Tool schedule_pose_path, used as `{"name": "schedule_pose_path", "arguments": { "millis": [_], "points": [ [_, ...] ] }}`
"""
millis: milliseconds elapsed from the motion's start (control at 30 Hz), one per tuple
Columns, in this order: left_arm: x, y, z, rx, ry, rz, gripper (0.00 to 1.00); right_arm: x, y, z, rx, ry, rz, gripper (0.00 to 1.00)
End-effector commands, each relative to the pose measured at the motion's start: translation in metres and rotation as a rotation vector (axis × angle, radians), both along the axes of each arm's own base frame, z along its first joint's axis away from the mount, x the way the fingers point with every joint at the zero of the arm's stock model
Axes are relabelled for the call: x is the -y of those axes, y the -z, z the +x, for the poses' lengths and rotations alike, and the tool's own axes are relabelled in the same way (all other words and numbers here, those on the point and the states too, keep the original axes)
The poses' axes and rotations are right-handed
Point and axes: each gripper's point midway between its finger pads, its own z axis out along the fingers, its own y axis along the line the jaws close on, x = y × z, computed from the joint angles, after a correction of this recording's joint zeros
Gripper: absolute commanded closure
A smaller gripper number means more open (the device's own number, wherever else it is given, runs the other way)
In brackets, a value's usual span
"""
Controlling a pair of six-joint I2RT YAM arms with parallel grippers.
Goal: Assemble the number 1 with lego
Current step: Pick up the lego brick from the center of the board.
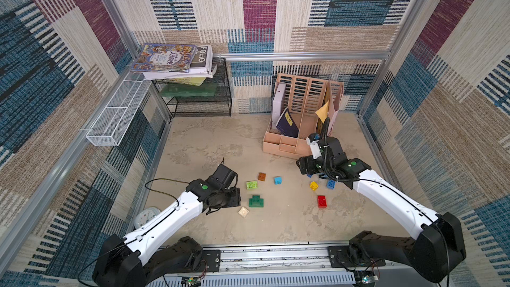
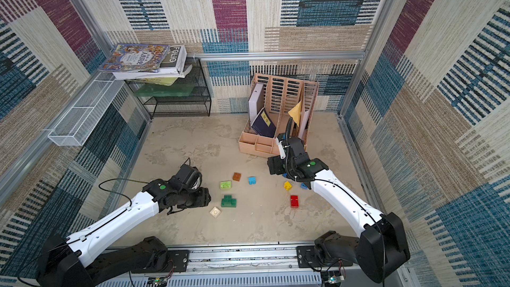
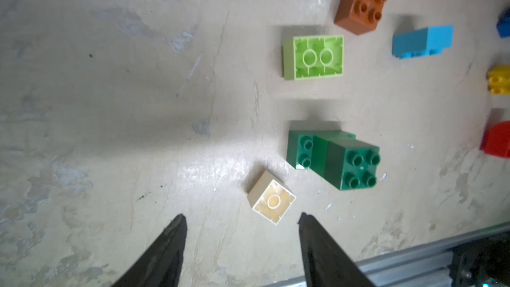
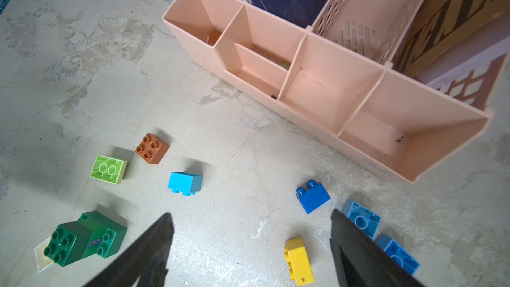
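Note:
Lego bricks lie loose on the beige tabletop. A dark green stepped stack [image 1: 256,201] [image 3: 334,158] sits between an upturned lime brick [image 1: 251,184] [image 3: 314,57] and an upturned cream brick [image 1: 243,211] [image 3: 271,202]. Brown [image 1: 262,176] and light blue [image 1: 277,180] bricks lie further back. Yellow [image 1: 313,185] [image 4: 299,260], red [image 1: 321,201] and blue [image 1: 330,184] [image 4: 313,197] bricks lie to the right. My left gripper [image 3: 241,216] hovers open and empty just short of the cream brick. My right gripper [image 4: 251,213] is wide open and empty above the yellow and blue bricks.
A pink desk organizer [image 1: 287,144] [image 4: 331,92] with folders stands just behind the right gripper. At the back left is a black wire shelf [image 1: 201,98] with books, and a white mesh basket [image 1: 116,117] hangs on the left wall. A small clock [image 1: 146,216] lies under the left arm.

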Motion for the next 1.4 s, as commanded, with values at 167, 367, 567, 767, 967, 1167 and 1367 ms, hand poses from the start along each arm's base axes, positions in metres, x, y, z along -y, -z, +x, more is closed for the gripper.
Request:
{"name": "schedule_pose_path", "arguments": {
  "millis": [167,367,567,767,967,1167,1367],
  "points": [
    [0.018,0.015,-0.015,0.023,0.218,0.145,0.29,0.0,0.002,0.0,0.001,-0.041,-0.001,0.1],
    [0.039,0.031,-0.016,-0.004,0.376,0.181,0.25,0.003,0.001,-0.005,0.001,-0.039,-0.002,0.1],
    [0.048,0.046,-0.013,-0.022,0.478,0.218,0.25,0.009,-0.001,-0.01,0.014,-0.016,0.003,0.1],
    [0.049,0.057,-0.011,-0.053,0.499,0.245,0.31,0.013,-0.002,-0.013,0.018,0.002,0.008,0.1],
    [0.052,0.066,-0.014,-0.098,0.512,0.248,0.43,0.013,-0.002,-0.012,0.019,0.014,0.011,0.1],
    [0.049,0.072,-0.02,-0.127,0.494,0.244,0.47,0.013,0.0,-0.01,0.017,0.015,0.01,0.11],
    [0.048,0.074,-0.021,-0.138,0.481,0.248,0.55,0.011,-0.001,-0.007,0.022,0.007,0.006,0.11]
  ]
}}
